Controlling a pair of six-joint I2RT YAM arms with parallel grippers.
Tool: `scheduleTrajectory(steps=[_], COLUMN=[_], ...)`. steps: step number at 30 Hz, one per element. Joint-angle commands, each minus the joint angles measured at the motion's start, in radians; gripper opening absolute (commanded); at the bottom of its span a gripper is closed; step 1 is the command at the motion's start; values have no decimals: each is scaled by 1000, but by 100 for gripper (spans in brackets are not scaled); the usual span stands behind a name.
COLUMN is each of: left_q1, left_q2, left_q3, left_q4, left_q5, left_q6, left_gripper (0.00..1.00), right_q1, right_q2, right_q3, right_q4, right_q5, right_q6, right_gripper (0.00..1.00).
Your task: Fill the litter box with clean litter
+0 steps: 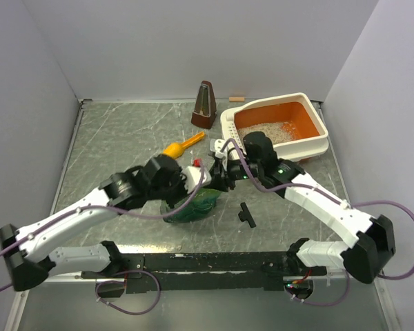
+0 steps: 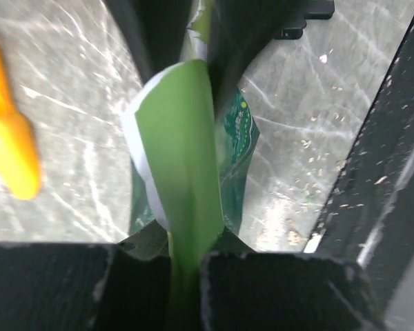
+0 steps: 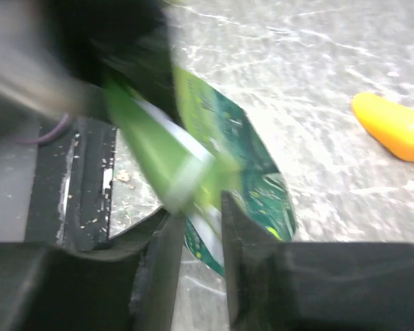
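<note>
The left pincer (image 2: 186,276) pinches the soft green bag (image 2: 179,152) by an edge, a good hold. The right pincer (image 3: 201,241) is there too; I cannot tell if it grips. Just past it, the box (image 1: 312,149) holds loose litter (image 1: 263,131), which probably spills easily.

You've open table (image 1: 117,138) left of the orange scoop (image 1: 183,145); the green bag (image 1: 196,202) blocks the middle, and the metronome (image 1: 205,107) seems just beside the litter box (image 1: 316,147).
</note>
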Motion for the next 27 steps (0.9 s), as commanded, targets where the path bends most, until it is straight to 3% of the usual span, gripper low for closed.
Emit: scheduleTrajectory(steps=[1, 5, 8, 10, 11, 12, 19, 27], left_q1=[-87, -134, -163, -180, -183, -188, -200, -200], left_q2=[-177, -287, -326, -340, -344, -350, -422, -476], left_q3=[-104, -222, -292, -328, -342, -358, -424, -442], left_q4=[147, 222, 276, 308, 324, 339, 419, 427], left_q5=[-171, -216, -291, -335, -346, -357, -354, -357], left_q6=[78, 102, 117, 133, 139, 144, 165, 157], left_gripper=[1, 1, 1, 1, 1, 1, 1, 1], right_q1=[0, 0, 0, 0, -1, -1, 3, 13], right_q2=[-115, -171, -191, -201, -210, -216, -178, -67], right_q3=[-45, -30, -11, -1, 0, -2, 64, 173], right_q4=[85, 20, -37, -77, -89, -99, -209, -295], right_q5=[144, 187, 205, 185, 173, 164, 93, 121], right_q6=[14, -32, -72, -101, -109, -118, -181, -219], right_gripper=[42, 51, 47, 23, 7, 0, 0, 0])
